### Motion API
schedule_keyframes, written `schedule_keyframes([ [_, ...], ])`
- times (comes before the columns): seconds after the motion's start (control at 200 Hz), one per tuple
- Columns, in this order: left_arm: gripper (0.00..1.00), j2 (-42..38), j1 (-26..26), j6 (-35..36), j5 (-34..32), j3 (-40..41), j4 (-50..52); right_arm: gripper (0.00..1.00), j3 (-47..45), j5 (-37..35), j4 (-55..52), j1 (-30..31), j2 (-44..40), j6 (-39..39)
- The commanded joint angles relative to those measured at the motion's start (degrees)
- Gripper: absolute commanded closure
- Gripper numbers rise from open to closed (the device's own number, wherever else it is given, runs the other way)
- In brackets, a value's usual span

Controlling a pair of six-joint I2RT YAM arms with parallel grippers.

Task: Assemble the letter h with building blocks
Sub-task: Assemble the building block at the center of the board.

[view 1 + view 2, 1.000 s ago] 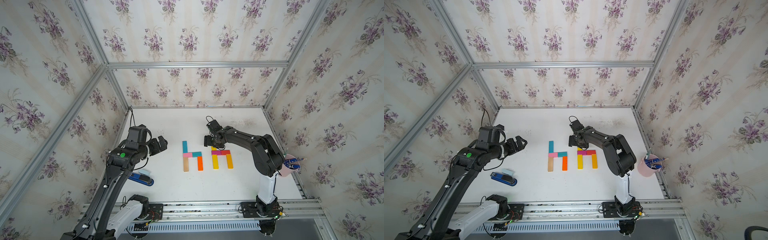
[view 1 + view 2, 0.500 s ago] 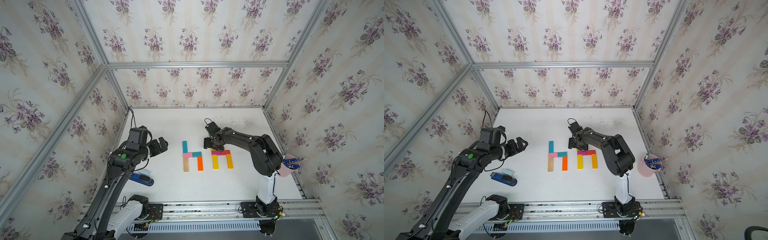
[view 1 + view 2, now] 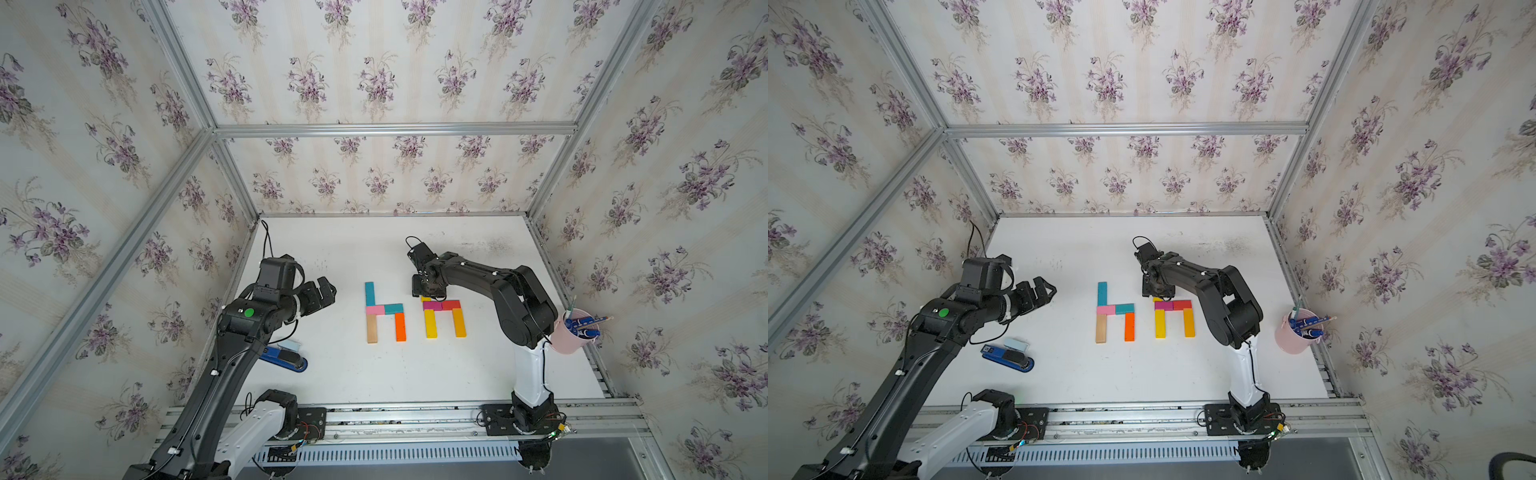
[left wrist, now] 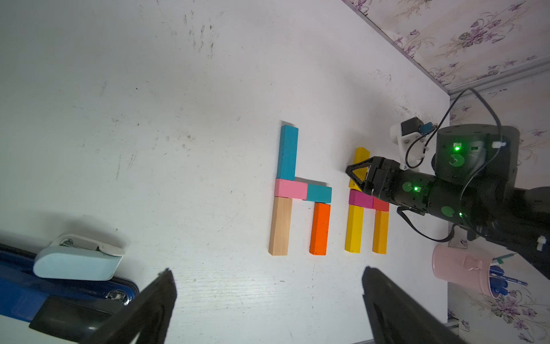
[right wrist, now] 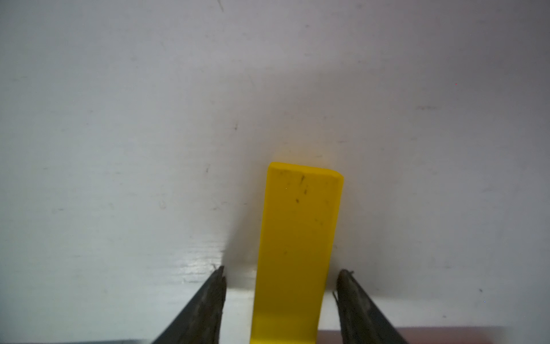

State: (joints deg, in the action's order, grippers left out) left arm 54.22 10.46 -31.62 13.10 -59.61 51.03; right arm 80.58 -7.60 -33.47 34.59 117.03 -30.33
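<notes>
Your right pincer [image 5: 282, 272] has narrowed since a second ago and now straddles the upper yellow block [image 5: 297, 238]. Its jaws are part open, with a sliver of table [image 5: 119, 119] showing on each side, and they grip nothing. That block lies flat just beyond the magenta block [image 4: 360, 199], as the second h's stem. Your left pincer [image 4: 268, 269] hangs wide open and empty, well apart from the first h [image 3: 375, 309].

Both arms matte black with white lower links [image 3: 530, 374], joints cylindrical with rounded caps. Left arm [image 3: 224, 361]: green round sticker [image 3: 249, 312], white cable clips, looping black cable. Right arm [image 3: 478, 274]: green LEDs [image 4: 456, 148], white wrist mount [image 4: 400, 140], thin black cable. Black base plates [image 3: 498, 422], red-yellow wiring. Right gripper [image 5: 282, 269] fingers [image 5: 208, 303] black, tapered, scuffed at the tips.
</notes>
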Motion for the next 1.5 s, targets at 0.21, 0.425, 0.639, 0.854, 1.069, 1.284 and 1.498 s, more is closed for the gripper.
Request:
schedule_keyframes([
  [0.21,0.00,0.04,-0.09,0.04,0.19,0.02,-1.19,0.50,-1.41,-0.93,-1.00,0.04,-0.35,0.96],
  [0.425,0.00,-0.07,-0.17,-0.01,0.32,0.02,-1.10,0.50,-2.52,-1.98,-1.05,0.04,-1.25,1.29],
  [0.639,0.00,-0.16,-0.18,0.01,0.30,0.33,-1.10,0.50,-3.15,-2.95,-1.05,-0.05,-2.14,1.58],
  [0.854,0.00,-0.05,-0.18,-0.05,0.41,0.38,-1.19,0.50,-3.23,-2.98,-0.94,0.04,-2.46,1.79],
  [1.069,0.00,-0.07,-0.19,-0.05,0.40,0.46,-1.23,0.48,-2.92,-1.37,-0.71,0.04,-2.79,2.48],
  [1.284,0.00,0.18,-0.18,0.01,0.30,0.07,-1.22,0.32,-1.52,0.30,0.26,0.22,-6.07,3.61],
  [1.498,0.00,0.11,-0.18,0.06,0.32,-0.74,-0.84,0.30,0.43,1.05,-1.15,0.21,-2.64,3.27],
])
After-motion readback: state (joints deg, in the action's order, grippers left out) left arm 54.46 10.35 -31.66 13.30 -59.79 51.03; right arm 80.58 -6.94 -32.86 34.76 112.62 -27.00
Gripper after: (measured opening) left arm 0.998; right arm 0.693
